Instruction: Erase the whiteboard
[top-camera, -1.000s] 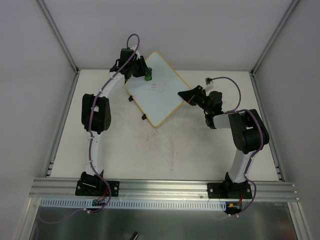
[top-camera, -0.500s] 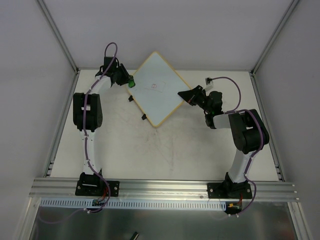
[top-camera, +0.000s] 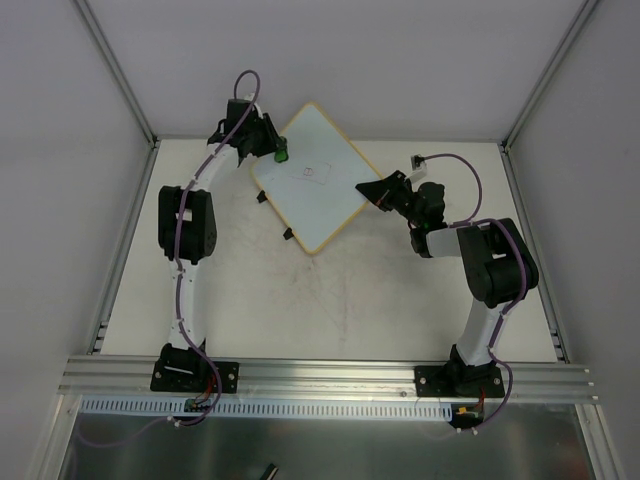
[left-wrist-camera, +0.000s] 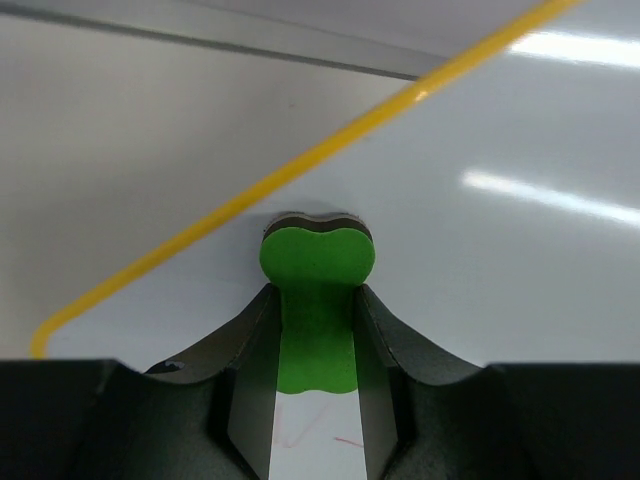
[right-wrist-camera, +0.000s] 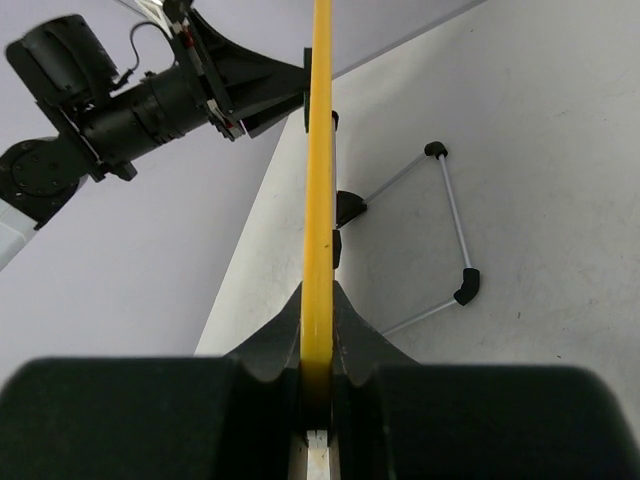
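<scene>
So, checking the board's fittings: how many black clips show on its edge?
2. Both sit on the whiteboard's near-left edge: the upper clip toward the left corner, the lower clip toward the near corner. More could be hidden beneath the board.

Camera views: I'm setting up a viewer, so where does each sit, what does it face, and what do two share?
Top external: above and behind the bases, looking down on table and whiteboard; both arms show whole.
Left wrist: behind the left tool, facing the board's face; it clamps a green eraser.
Right wrist: behind the right tool, looking edge-on along the yellow rim it pinches; the left arm shows.
Shared: top and left wrist both show the eraser at the rim.
</scene>
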